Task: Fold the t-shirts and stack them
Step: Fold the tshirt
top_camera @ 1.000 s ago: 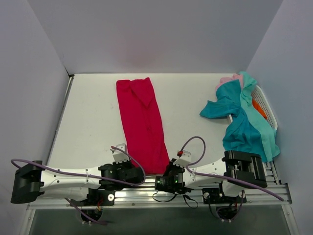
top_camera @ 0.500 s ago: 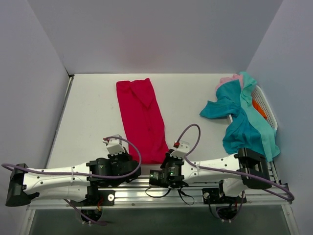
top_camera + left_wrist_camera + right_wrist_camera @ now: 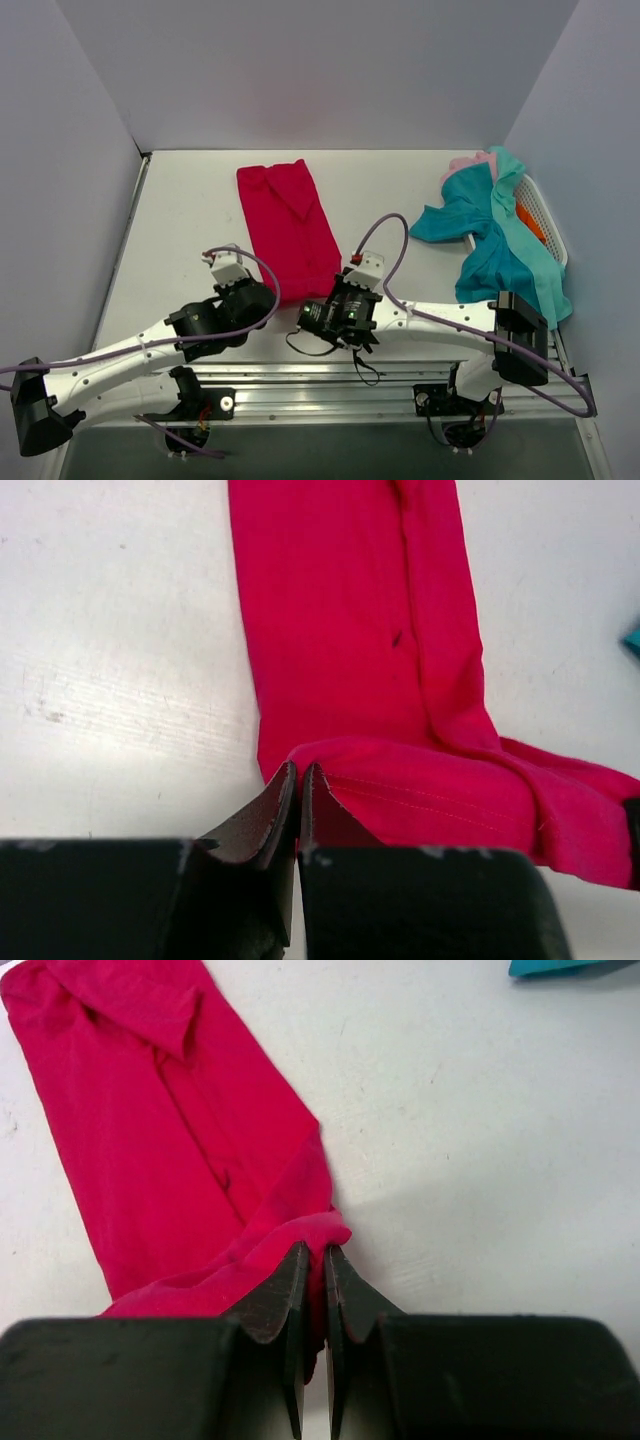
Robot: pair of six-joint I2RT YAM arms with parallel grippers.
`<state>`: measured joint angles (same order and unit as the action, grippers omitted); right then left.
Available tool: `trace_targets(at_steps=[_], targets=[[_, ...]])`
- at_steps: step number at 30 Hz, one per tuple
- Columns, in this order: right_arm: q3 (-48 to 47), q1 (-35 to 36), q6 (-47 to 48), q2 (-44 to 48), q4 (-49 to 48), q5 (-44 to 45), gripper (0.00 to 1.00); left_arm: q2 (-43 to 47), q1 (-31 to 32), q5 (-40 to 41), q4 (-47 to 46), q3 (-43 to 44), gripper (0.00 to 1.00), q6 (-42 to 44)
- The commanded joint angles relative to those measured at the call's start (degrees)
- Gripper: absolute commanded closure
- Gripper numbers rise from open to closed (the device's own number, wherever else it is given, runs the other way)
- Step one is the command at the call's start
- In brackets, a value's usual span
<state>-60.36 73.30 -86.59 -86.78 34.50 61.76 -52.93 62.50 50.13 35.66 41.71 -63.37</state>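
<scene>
Left pincer (image 3: 298,772) and right pincer (image 3: 316,1252) are clamped on hem corners of the crimson t-shirt (image 3: 288,230); carry both evenly to its middle.

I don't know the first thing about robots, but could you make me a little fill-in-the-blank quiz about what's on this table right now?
The left gripper and right gripper both pinch the near end of the folded t-shirt, whose colour is ____.
The heaped t-shirts draped over the white basket are mostly ____.
Seen from above, the folded t-shirt lies to the ____ of the basket.
Missing words: red; teal; left.
</scene>
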Motion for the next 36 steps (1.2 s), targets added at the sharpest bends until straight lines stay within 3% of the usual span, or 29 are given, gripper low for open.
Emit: trace_targets(at_steps=[1, 6, 13, 22, 29, 36], targets=[[0.5, -3.7, 14.6, 1.2, -9.7, 4.4, 1.0, -0.7, -6.1, -3.5, -9.1, 0.4, 0.98, 12.8], [1.6, -8.8, 28.6, 1.5, -21.2, -0.3, 1.0, -2.5, -12.1, -8.9, -15.0, 0.6, 0.98, 16.3], [-1.7, -14.7, 35.8, -3.3, -28.3, -5.1, 1.0, -7.2, -16.0, -11.3, -18.1, 2.6, 0.98, 17.7], [-9.0, -19.9, 41.8, -11.9, -36.3, -12.8, 1.0, -11.9, -20.0, -11.7, -20.8, 2.8, 0.98, 16.3], [-17.2, -23.4, 44.2, -20.9, -37.0, -16.1, 1.0, -17.3, -26.2, -16.0, -26.0, 2.9, 0.98, 18.5], [-22.2, -27.1, 45.7, -28.4, -39.3, -19.0, 1.0, -28.0, -34.1, -21.7, -37.4, 5.0, 0.98, 22.5]])
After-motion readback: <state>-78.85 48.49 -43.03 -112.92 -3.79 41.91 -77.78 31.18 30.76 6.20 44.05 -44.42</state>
